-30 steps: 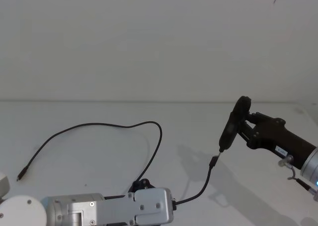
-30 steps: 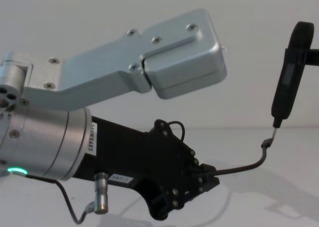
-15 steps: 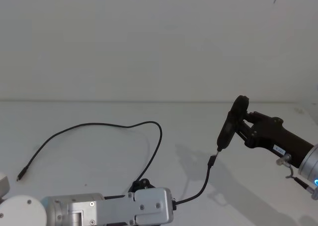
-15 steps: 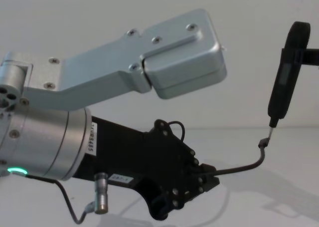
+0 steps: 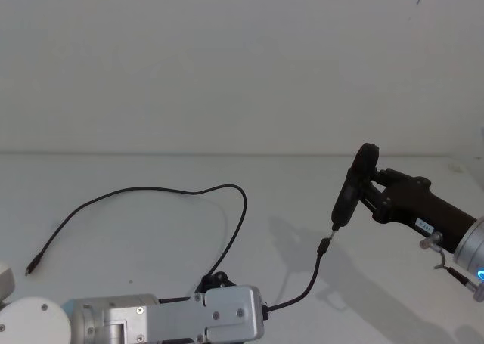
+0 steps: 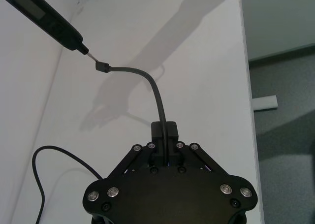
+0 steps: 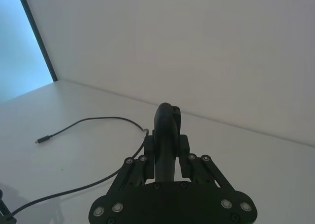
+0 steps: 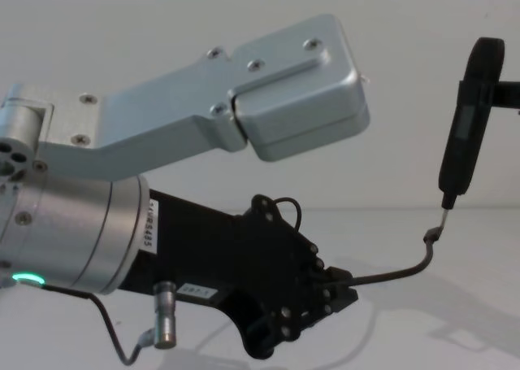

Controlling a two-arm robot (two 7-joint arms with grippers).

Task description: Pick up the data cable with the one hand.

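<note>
— Left claw (image 6: 166, 150) is clamped on the data cable (image 5: 227, 230) a short way behind its plug (image 6: 101, 66) — that's why the free end arches up off the desk (image 5: 151, 178) toward two o'clock.

— And the rest of it?

— Trails across the desk in a loop, far end near nine o'clock.

— The right claw (image 7: 166, 157)?

— Gripped shut on a slim black tool (image 5: 349, 193), pin tip touching the plug.
</note>
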